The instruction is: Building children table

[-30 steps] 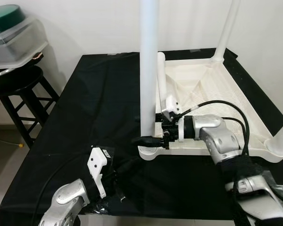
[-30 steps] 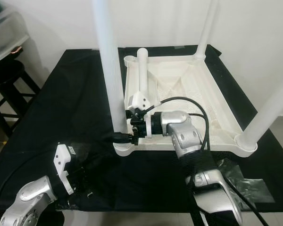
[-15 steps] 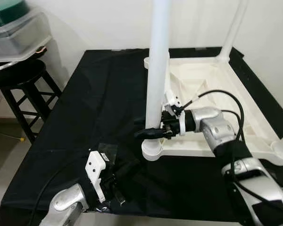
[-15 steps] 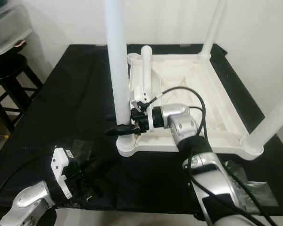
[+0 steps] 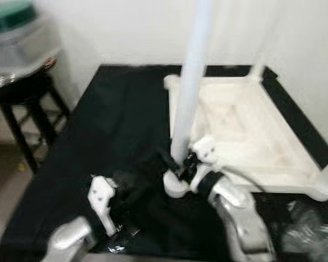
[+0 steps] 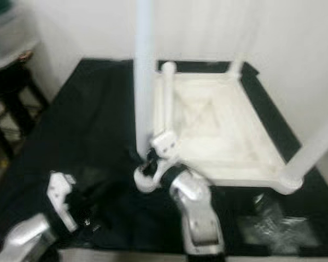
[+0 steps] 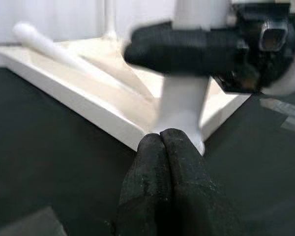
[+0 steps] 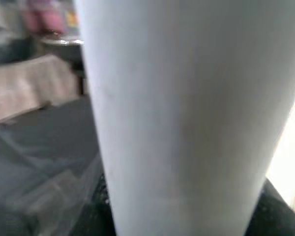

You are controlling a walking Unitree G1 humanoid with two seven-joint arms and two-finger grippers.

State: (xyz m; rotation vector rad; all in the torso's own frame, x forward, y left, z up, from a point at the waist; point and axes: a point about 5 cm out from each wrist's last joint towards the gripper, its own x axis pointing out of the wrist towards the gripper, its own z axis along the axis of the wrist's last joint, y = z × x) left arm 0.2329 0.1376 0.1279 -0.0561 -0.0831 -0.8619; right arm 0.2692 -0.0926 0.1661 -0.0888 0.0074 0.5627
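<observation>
The white children's table (image 5: 273,183) lies upside down on a black cloth, and the head views are blurred. Its near-left leg (image 5: 192,82) stands upright in the corner socket (image 7: 179,120). My right gripper (image 5: 179,162) is shut on the base of that leg, and in the right wrist view the leg (image 8: 187,113) stands between the jaws. A loose leg (image 6: 165,98) lies inside the tabletop along its left wall. My left gripper (image 7: 162,142) is shut and holds nothing. It rests low over the cloth and points at the socket from a short way off.
A black stool (image 5: 22,98) carrying a clear plastic box (image 5: 16,38) stands left of the work surface. Two more legs rise at the table's right corners (image 6: 317,142). A crumpled clear plastic bag lies on the cloth at the front right. A white wall is behind.
The camera has shifted and the picture has blurred. My right arm now reaches up from below, with its gripper still on the leg's base. My left gripper has moved slightly away from the table's corner.
</observation>
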